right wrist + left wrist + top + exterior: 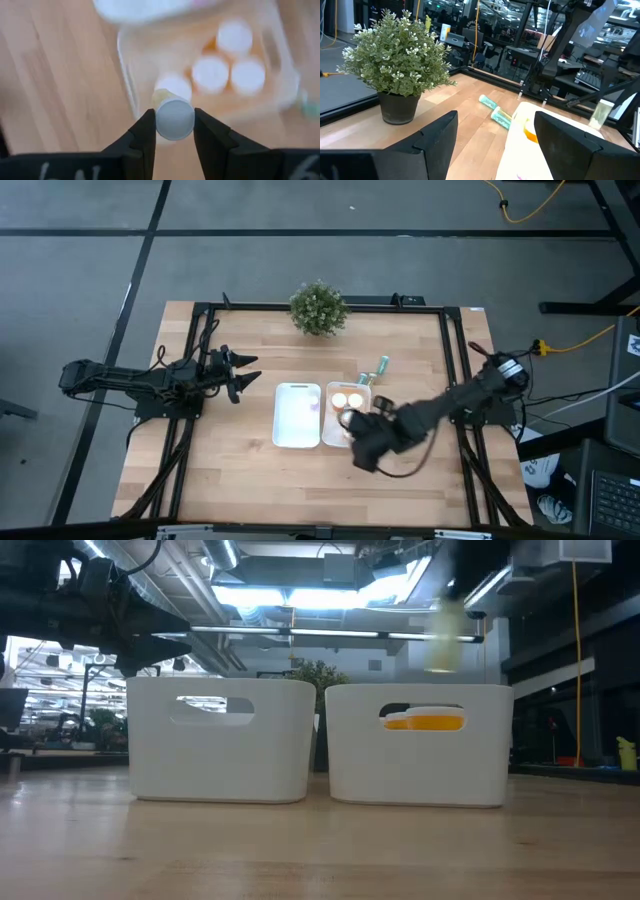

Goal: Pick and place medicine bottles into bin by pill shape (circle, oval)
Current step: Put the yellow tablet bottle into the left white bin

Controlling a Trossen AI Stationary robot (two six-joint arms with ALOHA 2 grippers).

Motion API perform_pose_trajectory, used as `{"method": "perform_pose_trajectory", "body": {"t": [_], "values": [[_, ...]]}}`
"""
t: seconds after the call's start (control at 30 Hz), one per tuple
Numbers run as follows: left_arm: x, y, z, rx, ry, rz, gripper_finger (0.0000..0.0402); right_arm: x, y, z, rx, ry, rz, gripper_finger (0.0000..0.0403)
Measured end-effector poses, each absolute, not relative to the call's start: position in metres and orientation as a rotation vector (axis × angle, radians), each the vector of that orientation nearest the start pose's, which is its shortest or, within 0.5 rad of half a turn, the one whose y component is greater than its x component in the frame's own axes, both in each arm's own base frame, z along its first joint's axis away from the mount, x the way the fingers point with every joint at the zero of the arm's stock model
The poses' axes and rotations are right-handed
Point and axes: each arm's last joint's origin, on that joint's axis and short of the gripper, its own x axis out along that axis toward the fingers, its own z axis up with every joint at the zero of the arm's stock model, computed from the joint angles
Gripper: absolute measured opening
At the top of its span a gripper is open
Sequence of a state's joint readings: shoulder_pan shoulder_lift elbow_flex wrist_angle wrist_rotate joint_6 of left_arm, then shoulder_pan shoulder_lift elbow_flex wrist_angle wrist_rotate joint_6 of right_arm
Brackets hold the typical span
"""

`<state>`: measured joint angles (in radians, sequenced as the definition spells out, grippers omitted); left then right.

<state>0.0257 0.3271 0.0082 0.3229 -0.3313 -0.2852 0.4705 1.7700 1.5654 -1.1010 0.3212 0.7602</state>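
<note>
Your right gripper clasps a bottle.
It hangs above the right bin; your left gripper, released, waits beside the left bin.

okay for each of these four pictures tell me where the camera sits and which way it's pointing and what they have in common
High view: above the table, looking straight down; both arms show, left tool open, right tool over the right bin.
Low view: at tabletop height, facing both bins side on; a blurred bottle hangs above the right bin.
Left wrist view: looks past its own open fingers toward the plant and two teal bottles.
Right wrist view: looks down past its fingers, shut on a white-capped bottle.
Shared: high and right wrist views both show white caps in the right bin.
</note>
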Motion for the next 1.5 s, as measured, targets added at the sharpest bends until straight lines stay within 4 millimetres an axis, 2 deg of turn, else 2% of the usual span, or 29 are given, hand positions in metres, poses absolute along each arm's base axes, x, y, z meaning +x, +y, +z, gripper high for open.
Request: {"method": "perform_pose_trajectory", "body": {"t": [0.17, 0.33, 0.53, 0.67, 0.77, 0.87, 0.97, 1.13, 1.5], "values": [[0.116, 0.012, 0.169, -0.283, -0.055, 0.354, 0.0255, 0.364, 0.130, 0.279, 0.024, 1.127, -0.251, 0.0109], [0.116, 0.012, 0.169, -0.283, -0.055, 0.354, 0.0255, 0.412, 0.117, 0.269, -0.073, 1.123, -0.209, 0.0109], [0.116, 0.012, 0.169, -0.283, -0.055, 0.354, 0.0255, 0.464, 0.097, 0.257, -0.034, 1.108, -0.193, 0.0109], [0.116, 0.012, 0.169, -0.283, -0.055, 0.354, 0.0255, 0.487, 0.080, 0.243, -0.004, 1.136, -0.186, 0.0109], [0.116, 0.012, 0.169, -0.283, -0.055, 0.354, 0.0255, 0.496, 0.068, 0.230, 0.017, 1.180, -0.203, 0.0109], [0.116, 0.012, 0.169, -0.283, -0.055, 0.354, 0.0255, 0.497, 0.057, 0.218, 0.055, 1.237, -0.186, 0.0109], [0.116, 0.012, 0.169, -0.283, -0.055, 0.354, 0.0255, 0.496, 0.050, 0.217, 0.065, 1.261, -0.183, 0.0111], [0.116, 0.012, 0.169, -0.283, -0.055, 0.354, 0.0255, 0.497, 0.049, 0.217, 0.031, 1.252, -0.184, 0.0112], [0.116, 0.012, 0.169, -0.283, -0.055, 0.354, 0.0255, 0.498, 0.050, 0.204, 0.031, 1.295, -0.173, 0.0114]]}}
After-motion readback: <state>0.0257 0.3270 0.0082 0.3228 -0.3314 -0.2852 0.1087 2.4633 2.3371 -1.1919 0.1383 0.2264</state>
